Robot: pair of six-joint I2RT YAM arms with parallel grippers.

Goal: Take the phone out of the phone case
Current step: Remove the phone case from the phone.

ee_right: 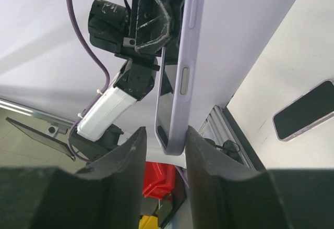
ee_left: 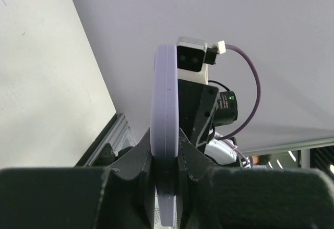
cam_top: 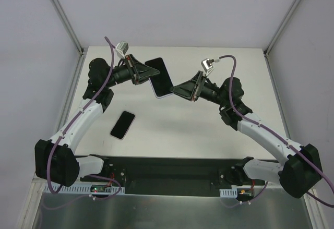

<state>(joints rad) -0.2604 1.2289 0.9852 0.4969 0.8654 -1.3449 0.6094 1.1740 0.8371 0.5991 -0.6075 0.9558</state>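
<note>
Black base rail (cam_top: 167, 167), white table (cam_top: 209, 130) (cased phone (cam_top: 162, 75) held above), white walls (cam_top: 172, 10)

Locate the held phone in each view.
Top: phone upper centre, between left gripper and right gripper.
Left wrist: phone centre, edge-on, clamped.
Right wrist: phone centre, edge-on, its end between the fingers.
Landmark: the left gripper, on the phone in all three.
</note>
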